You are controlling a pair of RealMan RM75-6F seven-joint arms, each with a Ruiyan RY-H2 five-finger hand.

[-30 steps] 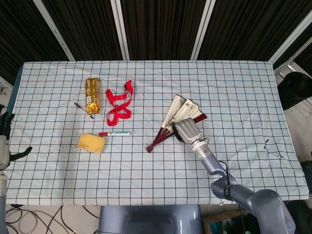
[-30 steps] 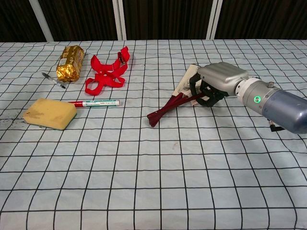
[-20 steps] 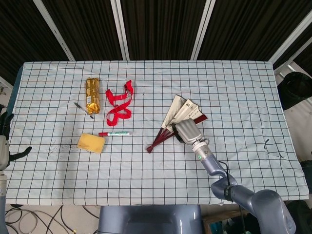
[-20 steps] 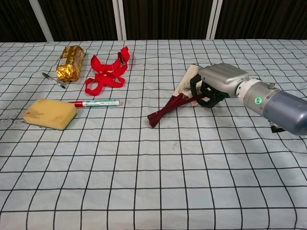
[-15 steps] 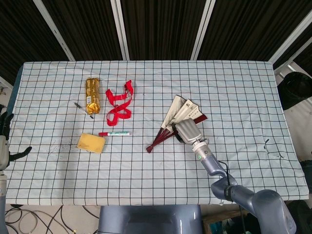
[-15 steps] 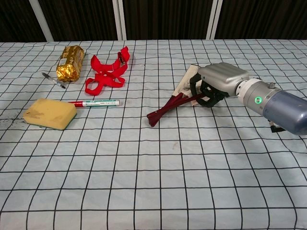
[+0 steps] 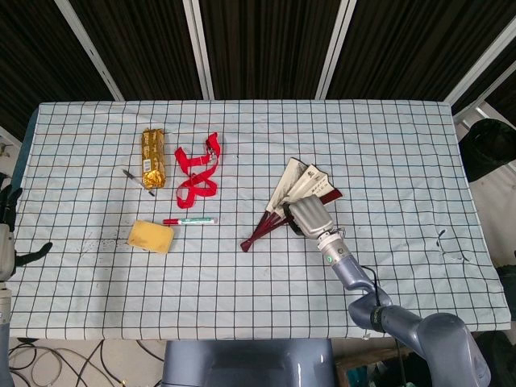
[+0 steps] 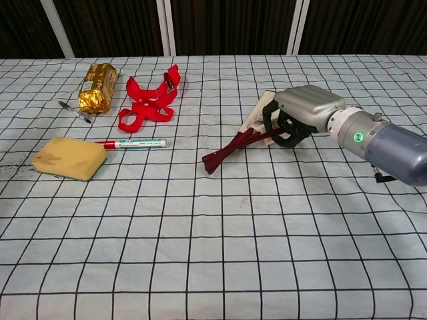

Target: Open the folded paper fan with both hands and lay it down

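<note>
The paper fan [image 7: 293,182] lies right of the table's middle, partly spread, its cream paper toward the back and its dark red ribs [image 8: 225,153] running to a pivot end at the front left. My right hand [image 7: 310,216] rests over the middle of the fan, and its fingers [image 8: 275,121] curl around the ribs and grip them. The pivot end looks slightly raised off the cloth. My left hand [image 7: 10,234] is at the far left edge of the head view, off the table, fingers apart and holding nothing.
On the checked cloth to the left lie a gold packet [image 7: 153,157], a red strap [image 7: 197,171], a red-and-white marker [image 7: 189,221], a yellow sponge [image 7: 151,237] and a small black pen [image 7: 137,181].
The fan's pivot end has shifted a little to the left and up as my right hand turned slightly on the ribs. My left hand has not moved.
</note>
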